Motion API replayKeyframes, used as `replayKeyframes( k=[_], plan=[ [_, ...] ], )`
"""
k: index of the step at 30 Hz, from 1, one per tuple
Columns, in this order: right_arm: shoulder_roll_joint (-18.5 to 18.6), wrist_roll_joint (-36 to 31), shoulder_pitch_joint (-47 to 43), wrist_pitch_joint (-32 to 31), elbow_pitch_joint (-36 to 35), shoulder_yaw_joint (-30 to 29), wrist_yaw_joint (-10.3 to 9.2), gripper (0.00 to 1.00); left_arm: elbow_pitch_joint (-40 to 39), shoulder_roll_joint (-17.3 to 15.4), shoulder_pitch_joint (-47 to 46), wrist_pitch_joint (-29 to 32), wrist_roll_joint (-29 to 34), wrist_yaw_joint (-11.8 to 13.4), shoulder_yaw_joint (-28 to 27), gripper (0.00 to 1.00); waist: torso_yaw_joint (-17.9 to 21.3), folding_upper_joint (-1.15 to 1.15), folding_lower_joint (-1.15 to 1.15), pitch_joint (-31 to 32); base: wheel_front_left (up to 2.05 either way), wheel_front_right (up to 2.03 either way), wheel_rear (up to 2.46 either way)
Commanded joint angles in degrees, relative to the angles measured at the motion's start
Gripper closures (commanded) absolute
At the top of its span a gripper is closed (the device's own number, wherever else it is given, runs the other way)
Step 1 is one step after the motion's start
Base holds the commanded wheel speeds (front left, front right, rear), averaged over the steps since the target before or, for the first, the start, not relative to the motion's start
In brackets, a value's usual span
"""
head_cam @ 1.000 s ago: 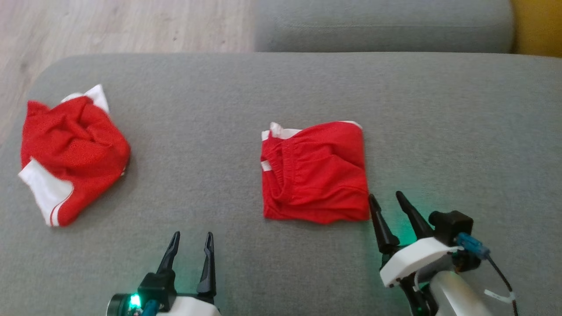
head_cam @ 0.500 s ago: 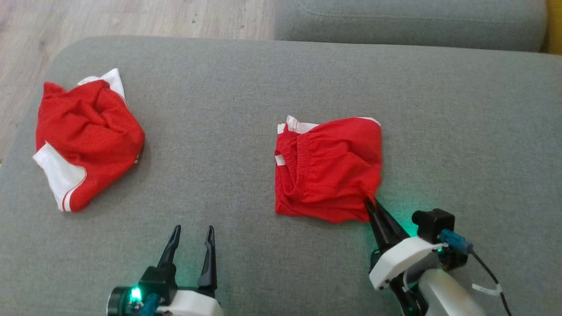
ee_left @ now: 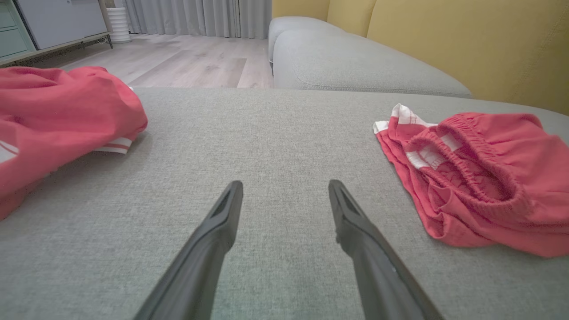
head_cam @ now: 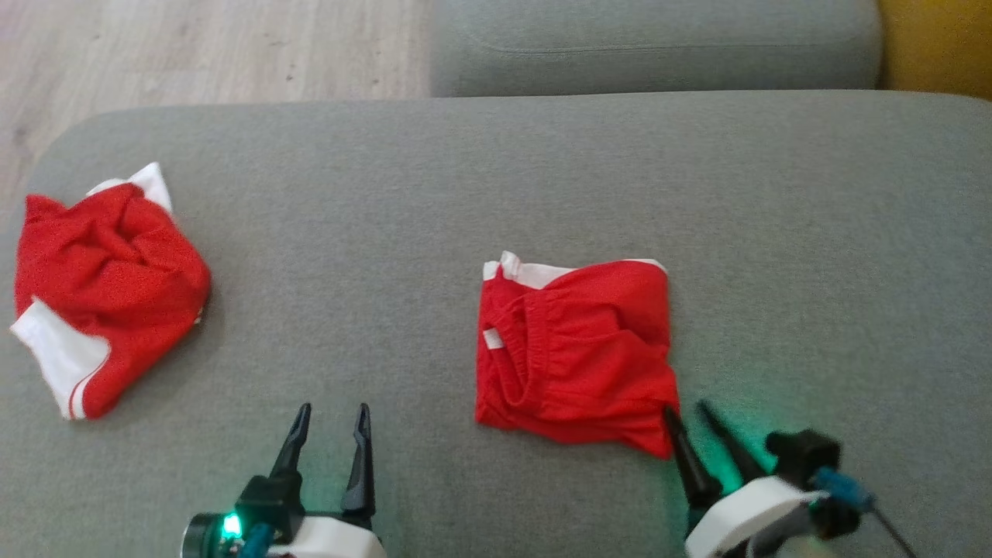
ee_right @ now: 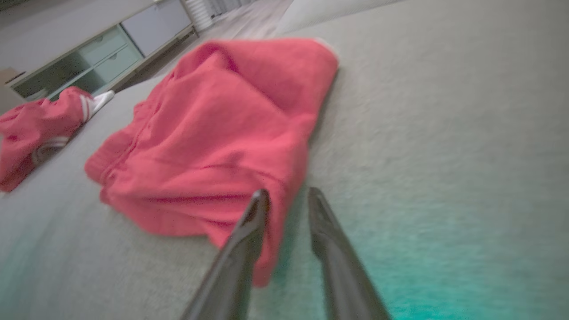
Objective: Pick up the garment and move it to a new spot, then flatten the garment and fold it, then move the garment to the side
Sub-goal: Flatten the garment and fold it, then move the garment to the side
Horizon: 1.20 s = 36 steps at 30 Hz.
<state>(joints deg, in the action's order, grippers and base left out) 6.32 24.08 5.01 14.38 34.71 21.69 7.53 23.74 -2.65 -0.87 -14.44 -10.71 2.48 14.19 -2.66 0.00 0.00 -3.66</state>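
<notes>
Red shorts (head_cam: 577, 349) are lying folded, one corner brushing the right gripper (head_cam: 684, 408), standing parted and empty, likely lining up a sideways drag; left gripper (head_cam: 333, 408) is waiting wide open.

The folded garment (head_cam: 577, 356) is red with a white edge. The crumpled garment (head_cam: 101, 287) is red too, with a white patch and thin red stripes. The sofa (head_cam: 387, 194) is grey, the floor (head_cam: 194, 46) pale wood, the cushion (head_cam: 938, 39) yellow.

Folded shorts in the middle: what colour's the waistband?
Red waistband, like the rest of the shorts. Best in the left wrist view.
</notes>
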Motion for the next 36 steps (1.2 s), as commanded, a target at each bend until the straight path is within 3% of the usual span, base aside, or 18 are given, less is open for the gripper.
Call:
replayKeyframes(
  k=[1,9,15,20,27,32,36],
  plan=[
    [0.62,-0.92,1.00,0.62,-2.99,-0.87,-0.04,0.00,-1.53,-0.22,-1.40,-0.56,-0.34,0.18,-2.56,0.00,0.96,0.00,0.00,0.24,0.00,0.00,0.00],
    [-0.35,-10.88,2.99,0.62,-14.68,-13.82,-0.04,0.00,-2.46,-0.22,-2.56,-0.56,2.14,0.18,-5.82,0.00,3.15,0.00,0.00,0.71,0.00,0.00,0.00],
    [-1.72,-17.14,3.94,0.62,-14.28,-17.67,-0.04,0.00,-2.85,-0.29,-2.88,-0.56,5.98,-0.47,-6.52,0.00,3.37,0.00,0.00,1.10,0.00,0.00,0.00],
    [-2.65,-18.79,4.08,0.62,-12.24,-17.51,-0.04,0.00,-2.93,-0.26,-2.36,-0.56,6.80,-0.59,-6.05,0.00,2.76,0.00,0.00,0.91,0.00,0.00,0.00],
    [-3.14,-17.19,6.95,0.62,-7.86,-12.61,-0.04,0.00,-2.72,-0.24,-2.91,-0.56,5.81,-0.79,-4.36,0.00,0.86,0.00,0.00,-1.17,0.00,0.00,0.00],
    [-3.29,-16.09,11.66,0.62,0.56,-8.60,-0.04,0.00,-2.18,-0.23,-3.98,-0.56,4.67,-0.56,-2.41,0.00,-1.76,0.00,0.00,-3.32,0.00,0.00,0.00],
    [-3.35,-17.04,14.95,-0.39,8.88,-8.58,-0.04,0.00,-1.89,-0.23,-4.55,-0.56,4.19,-0.27,-1.18,0.00,-3.83,0.00,0.00,-4.54,0.00,0.00,0.00]
  ],
)
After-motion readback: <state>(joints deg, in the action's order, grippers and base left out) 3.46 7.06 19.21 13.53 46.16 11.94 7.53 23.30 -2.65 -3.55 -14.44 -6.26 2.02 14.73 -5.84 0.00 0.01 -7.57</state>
